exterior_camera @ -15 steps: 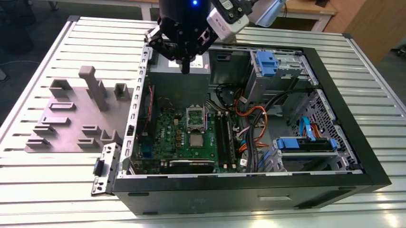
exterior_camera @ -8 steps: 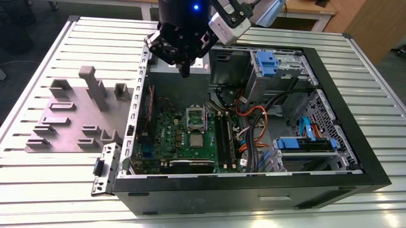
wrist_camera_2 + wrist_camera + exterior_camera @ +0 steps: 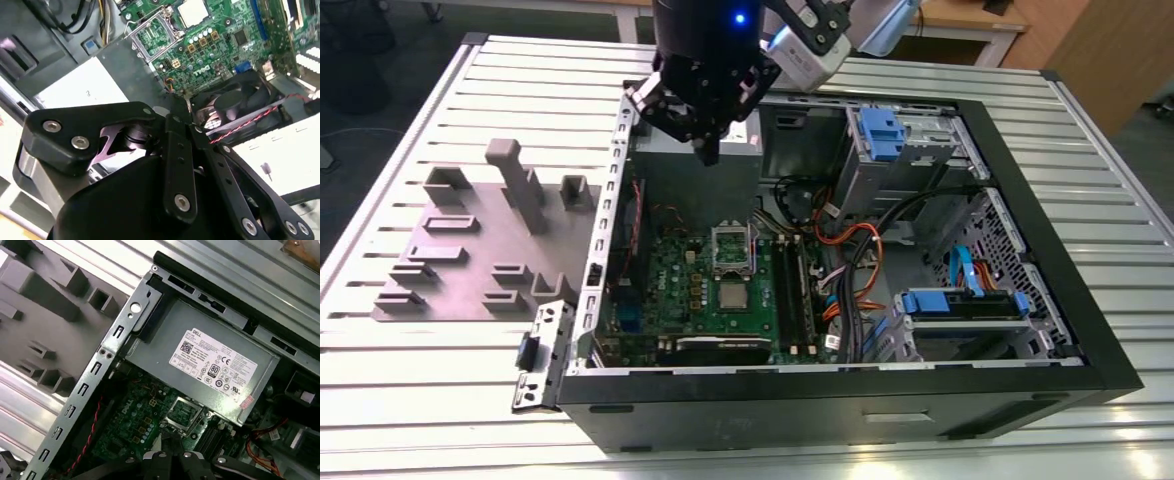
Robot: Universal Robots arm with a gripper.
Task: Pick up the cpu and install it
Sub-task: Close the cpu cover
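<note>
Above the case (image 3: 854, 412) rim, gripper (image 3: 708, 150) hangs clear, pinched together, empty.
Cpu (image 3: 735, 297) lies on motherboard (image 3: 670, 272), well apart; its corner is cut off in the second wrist view.

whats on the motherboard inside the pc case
The cpu lies flat on the green motherboard, next to the open socket bracket. Whatever is directly beneath the cpu is covered by it.

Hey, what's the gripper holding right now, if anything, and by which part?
Nothing. The gripper hangs shut above the open black computer case; the small silvery-grey square cpu lies apart from it on the green motherboard.
</note>
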